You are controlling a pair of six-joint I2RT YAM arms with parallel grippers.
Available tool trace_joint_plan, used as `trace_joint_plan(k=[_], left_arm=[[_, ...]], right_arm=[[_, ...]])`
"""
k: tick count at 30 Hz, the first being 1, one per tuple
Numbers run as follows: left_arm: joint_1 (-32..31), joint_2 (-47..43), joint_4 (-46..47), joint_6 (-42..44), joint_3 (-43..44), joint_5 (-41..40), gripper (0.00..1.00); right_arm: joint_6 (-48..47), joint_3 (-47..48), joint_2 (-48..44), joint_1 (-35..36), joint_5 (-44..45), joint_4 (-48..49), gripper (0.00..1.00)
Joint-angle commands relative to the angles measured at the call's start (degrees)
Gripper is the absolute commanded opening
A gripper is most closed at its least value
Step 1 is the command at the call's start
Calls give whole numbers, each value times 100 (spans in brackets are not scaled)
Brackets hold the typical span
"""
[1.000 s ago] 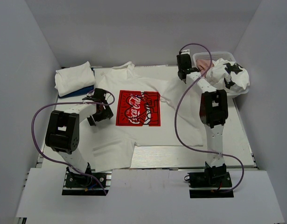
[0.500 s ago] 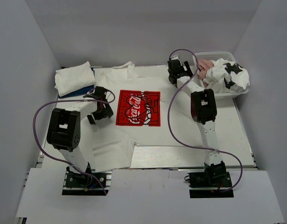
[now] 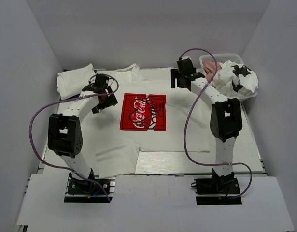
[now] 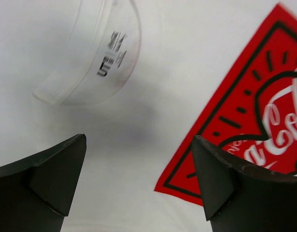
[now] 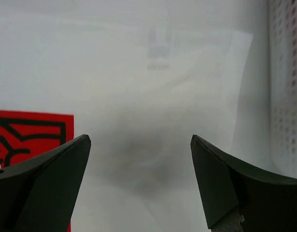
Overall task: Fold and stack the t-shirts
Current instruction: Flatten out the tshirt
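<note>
On the table (image 3: pixel 196 162), the white t-shirt with the red print (image 3: pixel 143 112) lies flat and spread out, front up. It is not folded yet. One folded white t-shirt (image 3: pixel 73 81) sits at the back left corner. The pink t-shirt (image 3: pixel 212 71) and the white t-shirt with black patches (image 3: pixel 239 79) are bunched up at the basket (image 3: pixel 225 56), back right. So most of the work looks left to do. The left gripper (image 4: pixel 138 139) and the right gripper (image 5: pixel 140 137) hang over the flat shirt, jaws wide apart, holding nothing.
</note>
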Motion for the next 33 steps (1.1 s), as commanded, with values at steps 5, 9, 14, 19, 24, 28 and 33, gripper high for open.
trace_joint_plan(k=[5,9,14,19,24,28,33], left_arm=[[2,876,-424,360,1268,11,100],[72,1482,-301,511,1584,257,100],[72,2467,-889,449,2629,-51,100],[125,3223,-1188,344,3455,2,100],[125,3655,-1321,344,3948,28,100],[125,3471,-1250,545,4097,29,100],[125,3225,-2065,598,5335,-305,100]], right_arm=[[1208,-522,351,-360,-1096,-827,90],[1279,-301,834,-545,-1361,-749,90],[1279,453,1563,-808,-1738,-915,90],[1420,1315,2170,-1037,-2327,-1083,90],[1069,2256,2628,-1055,-2442,-1170,90],[585,2090,2269,-967,-2320,-916,90],[225,2239,1434,-844,-1493,-1152,90]])
